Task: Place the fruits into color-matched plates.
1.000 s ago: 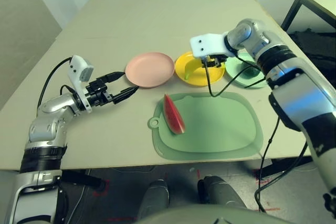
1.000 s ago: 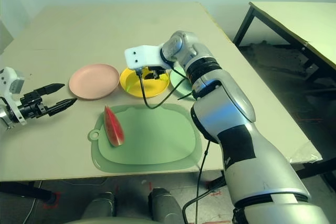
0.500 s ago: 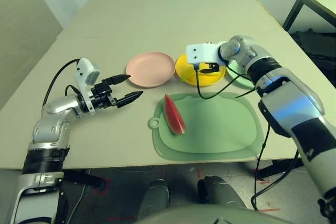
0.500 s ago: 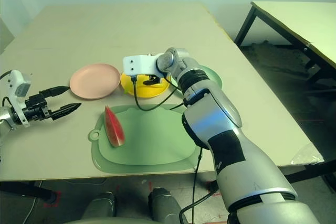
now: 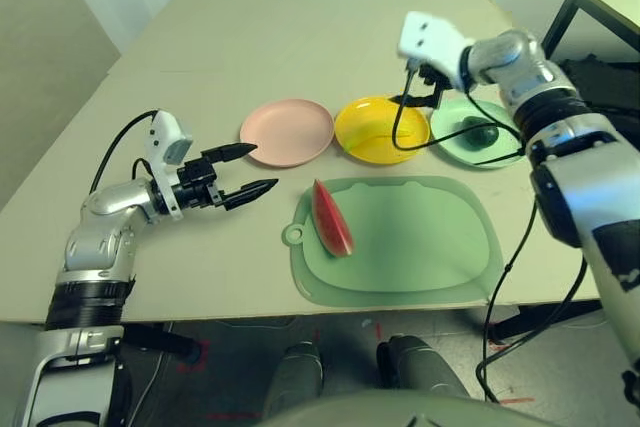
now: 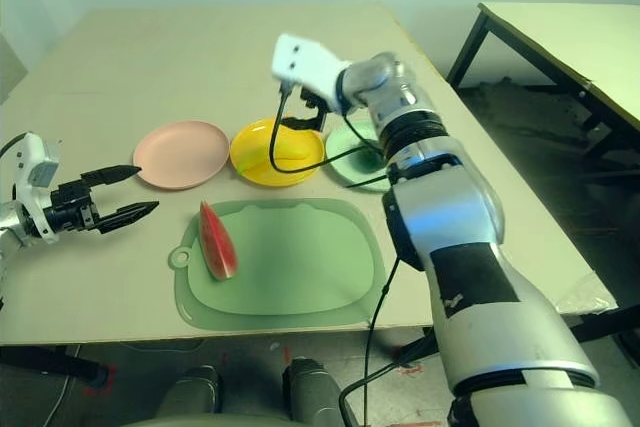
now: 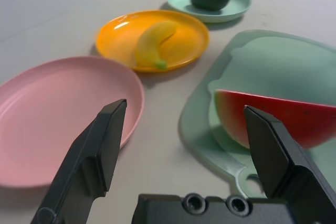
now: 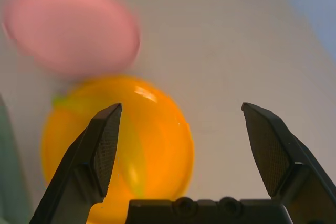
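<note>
Large rounded pale-green mat (image 5: 410,242), lower centre. 3 round plates mid-frame: pink plate (image 5: 286,132) bare; yellow plate (image 5: 380,130), curved yellow banana (image 7: 152,43); mint-green plate (image 5: 455,140), dark green avocado (image 5: 483,134). Red watermelon wedge (image 5: 332,218), green rind, on mat's left. Left gripper (image 5: 246,169) and right gripper (image 8: 184,145) both spread wide, empty.

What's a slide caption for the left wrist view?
Open left fingers frame red watermelon wedge on pale-green mat, empty round pink plate alongside.
</note>
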Robot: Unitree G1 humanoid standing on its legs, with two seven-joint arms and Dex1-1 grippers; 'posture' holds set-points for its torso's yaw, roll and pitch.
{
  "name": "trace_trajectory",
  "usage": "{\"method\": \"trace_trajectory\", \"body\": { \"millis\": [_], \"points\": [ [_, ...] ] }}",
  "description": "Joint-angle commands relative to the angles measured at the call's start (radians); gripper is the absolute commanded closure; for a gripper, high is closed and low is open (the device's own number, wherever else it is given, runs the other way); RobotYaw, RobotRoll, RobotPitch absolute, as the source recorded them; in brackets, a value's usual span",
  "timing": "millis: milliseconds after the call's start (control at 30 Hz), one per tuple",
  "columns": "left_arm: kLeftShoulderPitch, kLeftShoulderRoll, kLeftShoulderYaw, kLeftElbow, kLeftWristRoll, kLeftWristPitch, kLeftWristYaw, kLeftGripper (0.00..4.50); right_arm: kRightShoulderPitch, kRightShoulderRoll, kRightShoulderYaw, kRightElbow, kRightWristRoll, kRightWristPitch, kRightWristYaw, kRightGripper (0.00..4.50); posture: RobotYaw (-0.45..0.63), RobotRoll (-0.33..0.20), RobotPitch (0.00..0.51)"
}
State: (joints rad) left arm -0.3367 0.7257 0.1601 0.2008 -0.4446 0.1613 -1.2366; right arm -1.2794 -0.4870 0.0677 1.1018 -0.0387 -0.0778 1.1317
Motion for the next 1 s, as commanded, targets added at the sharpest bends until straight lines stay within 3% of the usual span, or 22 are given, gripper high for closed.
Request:
{"method": "trace_trajectory", "body": {
  "millis": [33, 200, 400, 600, 800, 1000],
  "points": [
    [-0.04, 0.022, -0.039, 0.016, 0.01, -0.011, -0.066, 0.0, 0.24, -0.049, -0.073, -0.287, 0.166, 0.191, 0.16, 0.02, -0.1, 0.0, 0.039],
    [-0.126, 0.033, -0.087, 0.087, 0.032, -0.036, -0.157, 0.0, 0.628, -0.137, -0.138, -0.737, 0.387, 0.358, 0.317, 0.02, -0.17, 0.0, 0.021],
    [-0.267, 0.025, -0.178, 0.216, 0.093, -0.124, -0.303, 0.0, 0.932, -0.213, -0.113, -0.89, 0.448, 0.31, 0.439, 0.02, -0.2, 0.0, 0.002],
    [-0.362, 0.062, -0.36, 0.279, 0.088, -0.27, -0.378, 0.0, 1.007, -0.199, -0.085, -0.779, 0.434, 0.133, 0.482, 0.02, -0.21, 0.0, 0.0],
    [-0.455, 0.135, -0.659, 0.311, 0.083, -0.516, -0.378, 0.0, 0.966, -0.151, -0.089, -0.649, 0.421, -0.004, 0.475, 0.02, -0.21, 0.0, 0.0],
    [-0.575, 0.116, -0.889, 0.423, 0.092, -0.736, -0.378, 0.0, 0.951, -0.127, -0.096, -0.618, 0.429, -0.029, 0.448, 0.02, -0.23, 0.0, 0.0]
  ]
}}
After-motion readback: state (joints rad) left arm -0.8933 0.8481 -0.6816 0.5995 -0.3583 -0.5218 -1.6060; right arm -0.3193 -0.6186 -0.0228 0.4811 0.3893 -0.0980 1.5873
